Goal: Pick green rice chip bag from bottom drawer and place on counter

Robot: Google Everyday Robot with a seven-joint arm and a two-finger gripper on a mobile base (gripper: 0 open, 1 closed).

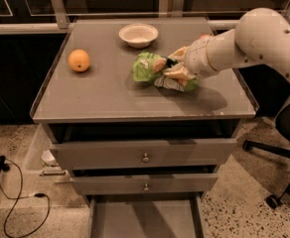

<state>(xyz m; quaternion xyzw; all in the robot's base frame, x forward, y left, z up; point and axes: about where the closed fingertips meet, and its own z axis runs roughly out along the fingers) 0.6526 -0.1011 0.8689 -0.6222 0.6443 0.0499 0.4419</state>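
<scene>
Grey counter [110, 93], right of centre: claw [175, 68] clamped on the bag [146, 67], which seems set down. Placing step; next move likely calls for release, then lifting clear.

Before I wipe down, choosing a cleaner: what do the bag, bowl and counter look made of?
The green rice chip bag, gripped by the end effector on the counter: crinkled glossy film, likely foil or plastic. Bowl: pale, matte, maybe paper or plastic. Counter: smooth grey sheen, perhaps metal or laminate.
</scene>
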